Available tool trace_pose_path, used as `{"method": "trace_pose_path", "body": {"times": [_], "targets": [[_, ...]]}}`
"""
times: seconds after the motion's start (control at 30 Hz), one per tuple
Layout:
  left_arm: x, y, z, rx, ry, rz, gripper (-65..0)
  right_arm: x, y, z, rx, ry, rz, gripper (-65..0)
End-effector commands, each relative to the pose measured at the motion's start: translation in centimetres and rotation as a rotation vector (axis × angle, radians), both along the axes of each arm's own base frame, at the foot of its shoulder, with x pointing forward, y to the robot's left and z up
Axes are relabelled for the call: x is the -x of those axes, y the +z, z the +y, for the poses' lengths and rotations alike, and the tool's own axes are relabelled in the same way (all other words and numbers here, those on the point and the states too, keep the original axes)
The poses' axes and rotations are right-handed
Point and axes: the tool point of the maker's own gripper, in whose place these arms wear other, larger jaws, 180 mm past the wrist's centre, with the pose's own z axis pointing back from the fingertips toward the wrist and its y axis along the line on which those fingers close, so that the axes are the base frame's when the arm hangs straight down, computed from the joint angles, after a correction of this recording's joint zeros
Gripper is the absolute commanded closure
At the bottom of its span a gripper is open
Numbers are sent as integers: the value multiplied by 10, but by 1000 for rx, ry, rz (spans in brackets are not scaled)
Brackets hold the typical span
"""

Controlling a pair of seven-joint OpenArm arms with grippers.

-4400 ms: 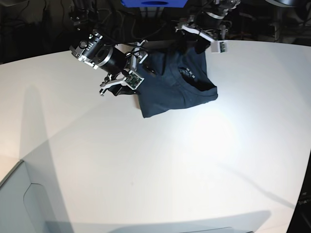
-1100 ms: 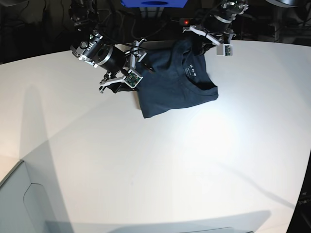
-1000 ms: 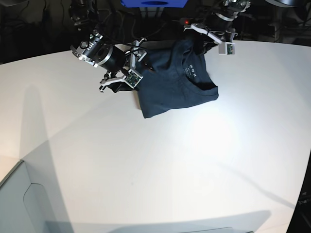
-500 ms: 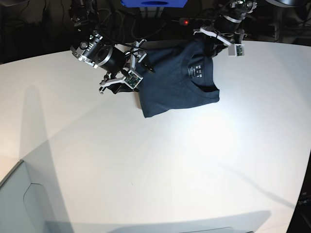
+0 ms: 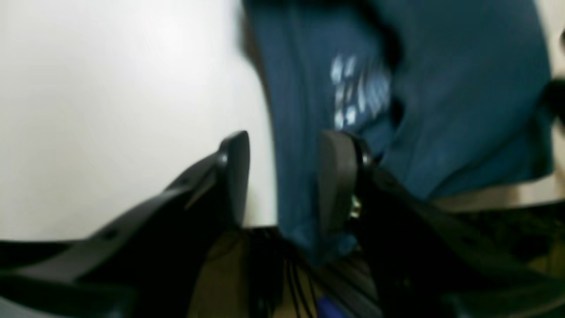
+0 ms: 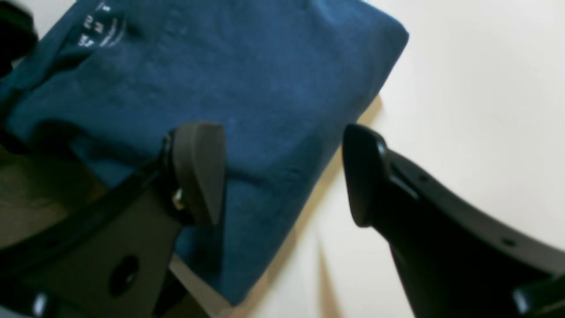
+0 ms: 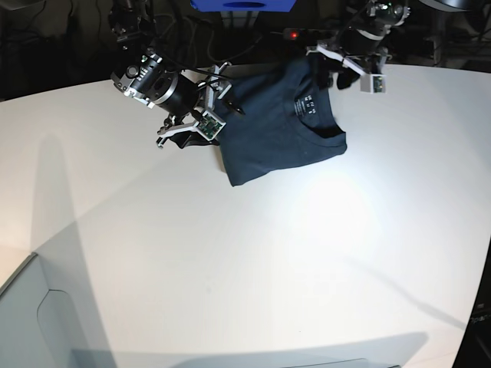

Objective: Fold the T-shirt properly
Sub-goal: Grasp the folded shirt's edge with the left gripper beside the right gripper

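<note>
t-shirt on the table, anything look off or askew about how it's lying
The T-shirt lies skewed at the table's far edge, and in both wrist views part of it hangs past that edge. The neck side is rumpled, so the fold looks uneven.

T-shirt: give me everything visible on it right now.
The T-shirt is dark navy, soft knit cotton by the look, folded into a rough rectangle at the table's far edge. Neck opening faces up, with a small white printed label inside. The left gripper stands open around its far edge; the right gripper hangs open above the other side.
</note>
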Motion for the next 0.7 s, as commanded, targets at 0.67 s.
{"method": "trace_pose_path", "body": {"times": [0.67], "targets": [[-46, -3, -20, 183, 70, -85, -265, -3, 7, -3, -9, -1, -29, -394]]}}
